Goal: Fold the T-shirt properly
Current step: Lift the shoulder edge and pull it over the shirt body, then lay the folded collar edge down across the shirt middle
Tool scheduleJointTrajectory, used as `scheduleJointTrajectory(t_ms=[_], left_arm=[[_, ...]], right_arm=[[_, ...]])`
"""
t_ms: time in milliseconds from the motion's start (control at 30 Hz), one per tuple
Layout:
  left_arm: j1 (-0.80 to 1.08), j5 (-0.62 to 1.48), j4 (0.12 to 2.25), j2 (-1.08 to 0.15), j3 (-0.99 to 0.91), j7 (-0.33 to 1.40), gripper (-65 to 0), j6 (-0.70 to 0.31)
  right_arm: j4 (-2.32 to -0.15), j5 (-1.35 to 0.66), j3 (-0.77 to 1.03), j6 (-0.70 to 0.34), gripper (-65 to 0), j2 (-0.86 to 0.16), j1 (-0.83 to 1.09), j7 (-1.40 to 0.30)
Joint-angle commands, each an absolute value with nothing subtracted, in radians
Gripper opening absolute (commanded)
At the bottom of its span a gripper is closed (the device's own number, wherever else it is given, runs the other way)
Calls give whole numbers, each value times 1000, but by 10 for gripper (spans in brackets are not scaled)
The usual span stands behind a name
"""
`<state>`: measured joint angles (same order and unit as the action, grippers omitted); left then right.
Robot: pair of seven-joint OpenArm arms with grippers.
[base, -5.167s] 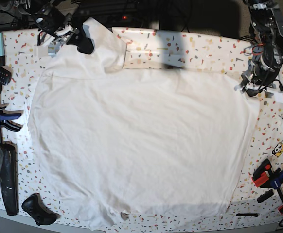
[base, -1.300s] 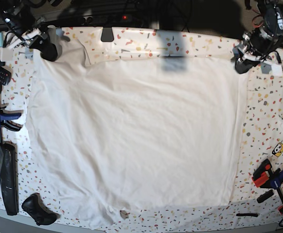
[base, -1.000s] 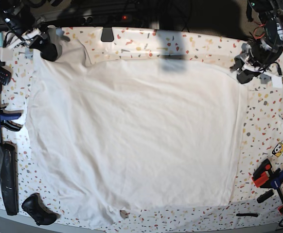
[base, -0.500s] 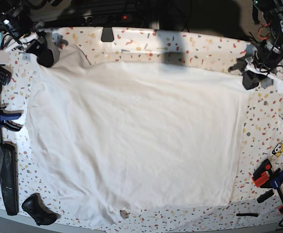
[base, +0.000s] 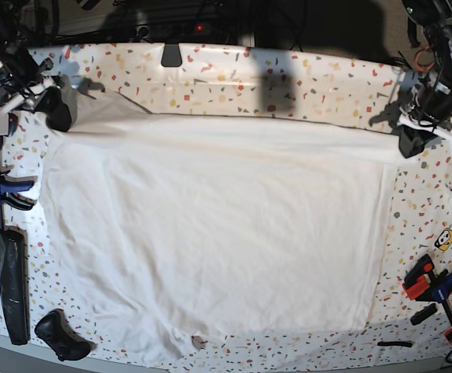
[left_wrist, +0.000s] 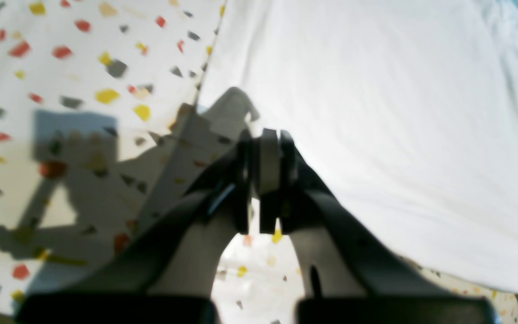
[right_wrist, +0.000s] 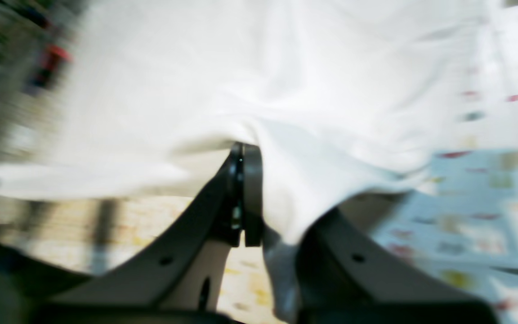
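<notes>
Stretching the T-shirt (base: 210, 225) along its 9-to-3 top edge, right gripper (base: 55, 109) and left gripper (base: 409, 141) each clamped on a corner, body spread toward 6 o'clock.

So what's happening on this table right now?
A two-armed robot is spreading a white T-shirt on the speckled table. The right gripper pinches one far corner and the left gripper the other, both shut on cloth, holding the far edge stretched between them. No fold has been made yet.
</notes>
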<state>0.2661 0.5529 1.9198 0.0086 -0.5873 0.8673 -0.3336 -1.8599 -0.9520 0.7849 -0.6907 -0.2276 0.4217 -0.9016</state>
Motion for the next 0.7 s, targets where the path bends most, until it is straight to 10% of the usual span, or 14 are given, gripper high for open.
scheduleJointTrajectory(t_ms=[0, 667], left_arm=[[258, 555, 1936, -1, -588, 842, -650, -337], [49, 467, 1678, -23, -587, 843, -650, -337]], right_arm=[[-1877, -948, 792, -689, -650, -248, 415, -868], [-1870, -731, 712, -618, -650, -342, 299, -819]])
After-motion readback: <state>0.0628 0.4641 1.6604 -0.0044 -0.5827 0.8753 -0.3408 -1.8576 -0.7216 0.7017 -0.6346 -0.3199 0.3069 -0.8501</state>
